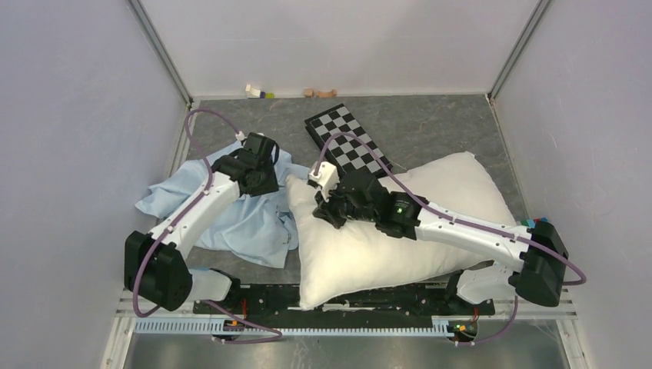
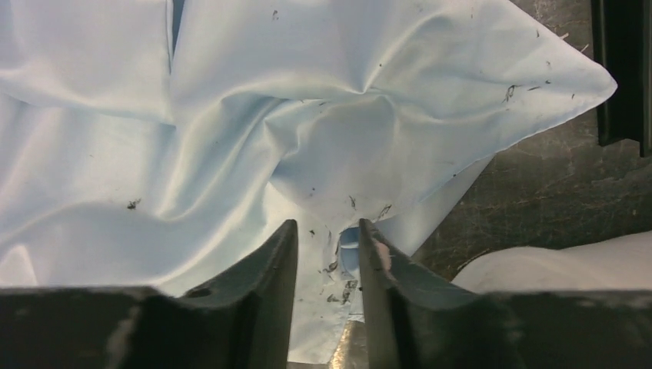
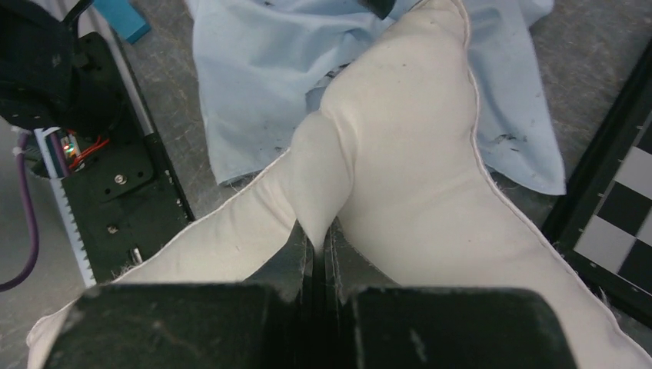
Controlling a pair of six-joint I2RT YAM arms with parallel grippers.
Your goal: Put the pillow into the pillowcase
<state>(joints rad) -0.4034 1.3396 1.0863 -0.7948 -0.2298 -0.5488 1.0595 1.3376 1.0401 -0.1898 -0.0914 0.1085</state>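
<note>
The cream-white pillow (image 1: pixel 361 257) lies across the table's near middle and right. My right gripper (image 1: pixel 327 206) rests on its left end, shut on a pinched-up fold of the pillow (image 3: pixel 400 138), which runs into the closed jaws of this gripper (image 3: pixel 319 240). The crumpled light-blue pillowcase (image 1: pixel 246 223) lies to the left, touching the pillow's left edge. My left gripper (image 1: pixel 267 178) points down onto its far right part. In the left wrist view the gripper (image 2: pixel 328 231) has its jaws a little apart, with pillowcase (image 2: pixel 307 115) folds gathering toward the tips and cloth showing in the gap.
A black-and-white checkerboard panel (image 1: pixel 346 138) lies behind the pillow, its near corner under it. Small toy pieces (image 1: pixel 259 92) sit by the back wall. The black base rail (image 1: pixel 261 296) runs along the near edge. Walls close in left, right and back.
</note>
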